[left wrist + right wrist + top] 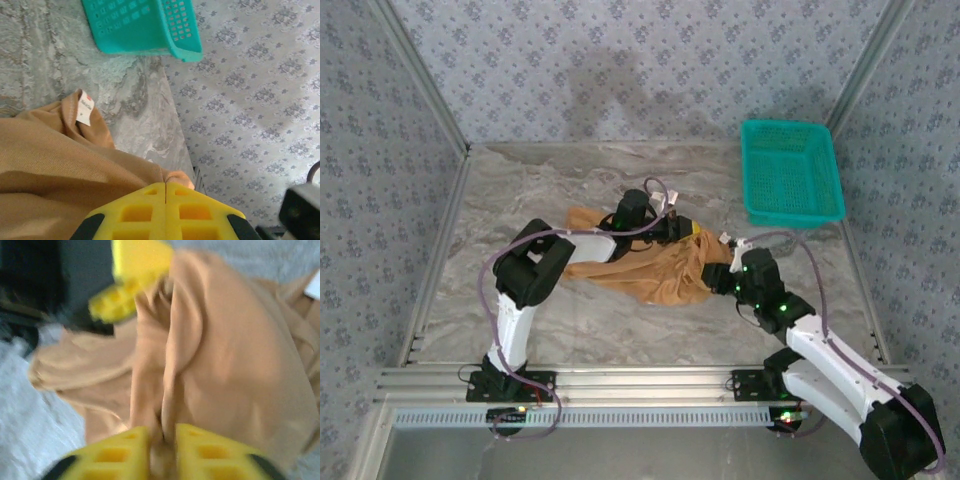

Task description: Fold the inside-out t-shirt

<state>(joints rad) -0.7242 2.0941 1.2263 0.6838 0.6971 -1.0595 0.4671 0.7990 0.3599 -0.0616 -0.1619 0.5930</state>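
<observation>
A grey-veined, marble-patterned tabletop [540, 190] is enclosed at the back and on both sides by walls [620, 60] papered in pale grey-blue with a small repeated floral motif. Metal posts [425, 75] are set along the corners, and ribbed aluminium rails [620, 382] are run along the near edge, where the two arm bases are bolted. A teal mesh basket [795, 215] is placed at the far right corner of the tabletop, close to the right wall. The caramel-brown t-shirt [655, 275] is found to the left of the basket and nearer the arm bases, apart from it, bunched and partly lifted, with its far-left end spread on the marble. A small white label [85, 107] is shown on a raised fold at the side of the cloth that faces the basket, with bare marble between the two. The left pincer [165, 186] is placed at the part of the shirt nearest the basket; its yellow fingers [140, 210] are pressed together with only a thin seam between them, and a bit of the cloth is caught at their tips. The right pincer [162, 432] is positioned on the near side of the basket, at the shirt's right edge; its fingers [120, 450] are drawn to a narrow gap and a ridge of fabric is pinched in it. That wrist view is blurred, so finer detail of the grip cannot be told. A soft shadow [610, 90] is cast on the back wall to the left of the basket.
</observation>
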